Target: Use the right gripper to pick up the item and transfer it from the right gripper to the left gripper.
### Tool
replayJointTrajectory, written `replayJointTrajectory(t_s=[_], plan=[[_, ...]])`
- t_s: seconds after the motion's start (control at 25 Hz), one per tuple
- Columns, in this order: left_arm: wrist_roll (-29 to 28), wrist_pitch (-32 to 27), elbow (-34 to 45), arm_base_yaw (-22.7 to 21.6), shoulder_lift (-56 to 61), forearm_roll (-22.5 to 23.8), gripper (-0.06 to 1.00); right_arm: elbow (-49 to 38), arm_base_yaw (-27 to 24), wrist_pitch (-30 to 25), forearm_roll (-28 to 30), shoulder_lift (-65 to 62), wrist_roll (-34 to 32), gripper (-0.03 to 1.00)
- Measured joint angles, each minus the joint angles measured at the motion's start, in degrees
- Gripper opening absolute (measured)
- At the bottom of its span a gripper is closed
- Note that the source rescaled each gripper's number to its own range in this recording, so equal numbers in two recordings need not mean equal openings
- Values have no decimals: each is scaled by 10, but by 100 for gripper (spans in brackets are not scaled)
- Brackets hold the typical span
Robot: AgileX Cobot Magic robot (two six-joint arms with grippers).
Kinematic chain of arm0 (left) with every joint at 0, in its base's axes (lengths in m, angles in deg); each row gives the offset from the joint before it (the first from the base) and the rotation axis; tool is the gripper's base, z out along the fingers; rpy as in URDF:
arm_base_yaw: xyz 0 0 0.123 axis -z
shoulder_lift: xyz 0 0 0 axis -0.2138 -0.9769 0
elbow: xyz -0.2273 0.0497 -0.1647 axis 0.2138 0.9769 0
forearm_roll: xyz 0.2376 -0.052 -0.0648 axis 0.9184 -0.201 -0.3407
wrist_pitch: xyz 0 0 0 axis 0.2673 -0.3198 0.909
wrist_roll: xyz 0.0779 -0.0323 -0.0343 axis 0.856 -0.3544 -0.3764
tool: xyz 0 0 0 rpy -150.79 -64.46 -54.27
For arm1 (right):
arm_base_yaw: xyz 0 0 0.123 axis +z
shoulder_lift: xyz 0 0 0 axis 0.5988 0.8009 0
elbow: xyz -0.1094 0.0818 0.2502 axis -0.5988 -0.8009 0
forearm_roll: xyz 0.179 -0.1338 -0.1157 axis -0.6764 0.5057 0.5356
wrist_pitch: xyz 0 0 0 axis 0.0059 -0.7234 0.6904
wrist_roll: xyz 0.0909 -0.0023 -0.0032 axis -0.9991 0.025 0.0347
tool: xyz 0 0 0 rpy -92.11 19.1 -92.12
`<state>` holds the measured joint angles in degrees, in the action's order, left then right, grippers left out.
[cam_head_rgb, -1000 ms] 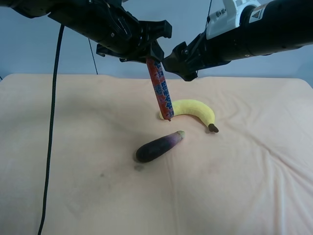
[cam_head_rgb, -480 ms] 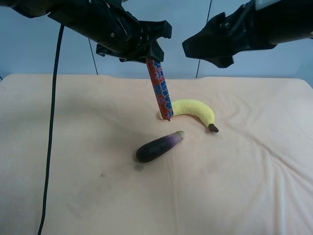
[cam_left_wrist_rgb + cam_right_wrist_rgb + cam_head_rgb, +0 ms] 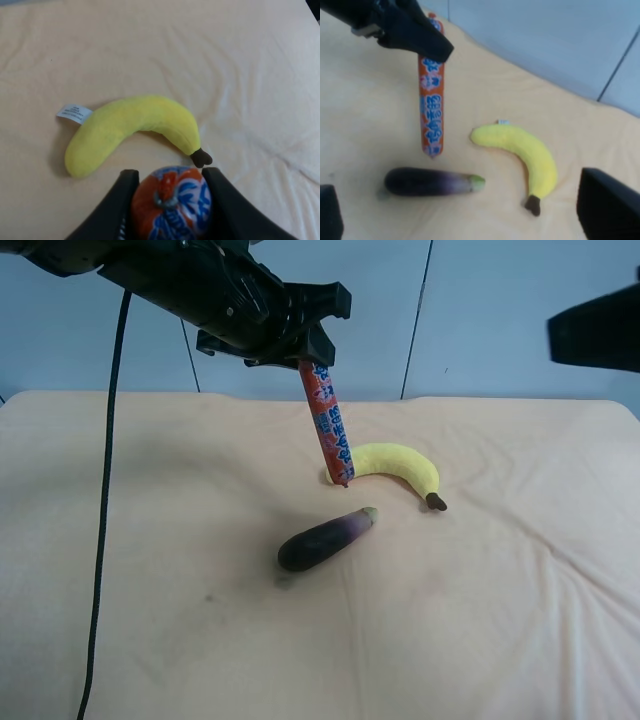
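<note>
Peach-clothed counter (image 3: 150,640). Left pincer (image 3: 308,352) pinches the sausage stick (image 3: 330,430) by its top, hanging beside the banana (image 3: 400,462). The stick is probably light, stiff and slick-wrapped, so best held below the crimp. Right pincer (image 3: 595,330) spread, empty.

The worktop (image 3: 150,640) is covered by a pale peach cloth (image 3: 520,620), which is creased into soft folds. Two things are seen lying directly on it. A yellow plush banana (image 3: 400,462) is laid flat near the middle, with a dark stem tip at one end and a white label at the other (the label is shown plainly only in the left wrist view). A dark purple eggplant (image 3: 322,540) is laid near it but apart, its pale green tip turned toward the banana. A small dark mark (image 3: 210,597) is seen on the cloth.
</note>
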<state>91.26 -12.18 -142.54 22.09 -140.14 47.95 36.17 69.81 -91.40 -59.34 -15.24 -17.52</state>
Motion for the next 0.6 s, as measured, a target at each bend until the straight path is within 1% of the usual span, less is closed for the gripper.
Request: replayJointTrajectory(t_s=[0.44, 0.6], plan=[[0, -1, 0, 0, 0, 0, 0, -1, 0, -157, 7, -179, -22, 87], [0, -1, 0, 0, 0, 0, 0, -6, 0, -189, 7, -233, -33, 87]])
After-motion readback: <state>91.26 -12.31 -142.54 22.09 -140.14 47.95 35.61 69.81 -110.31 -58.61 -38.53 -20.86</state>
